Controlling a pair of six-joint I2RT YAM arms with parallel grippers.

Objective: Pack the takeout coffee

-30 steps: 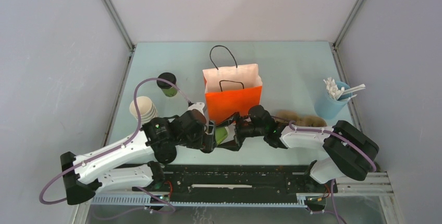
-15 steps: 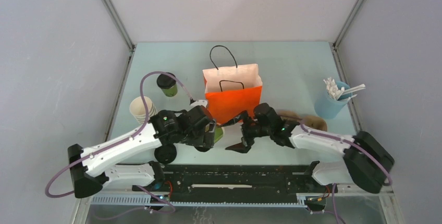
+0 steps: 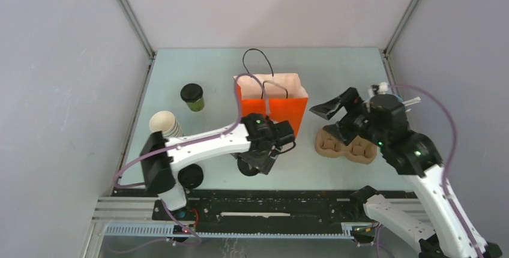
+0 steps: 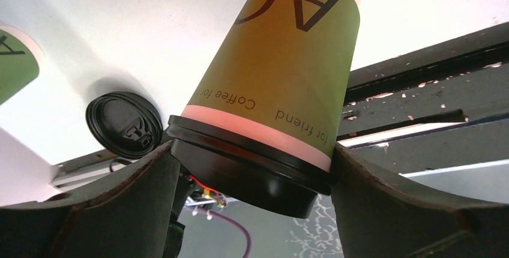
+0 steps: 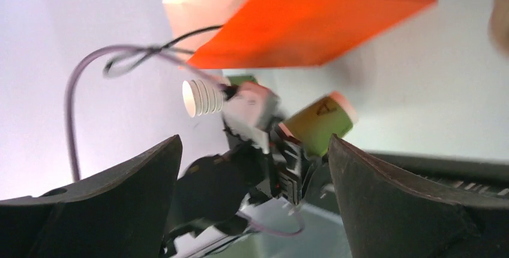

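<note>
The left gripper [image 4: 252, 153] grips an olive-green cup [image 4: 282, 60], its fingers [image 4: 102, 210] pressed to either side of the black-lidded rim. The cup is tipped well off upright, lid end toward the wrist and base pointing away. In the top view the arm reaches across the table [image 3: 198, 66] and holds it just in front of the orange bag [image 3: 282, 111], which stands upright with its mouth open. A second cup [image 3: 192, 96], lidded and upright, stands well to the bag's left, nearer the back than a stack [image 3: 165, 123] of lidless cups. A loose lid [image 4: 123, 125] lies flat near the table's front edge. To the right of the bag, the right gripper [image 5: 253, 144] is raised above a brown pulp carrier [image 3: 345, 145], its fingers spread wide with nothing between them.
</note>
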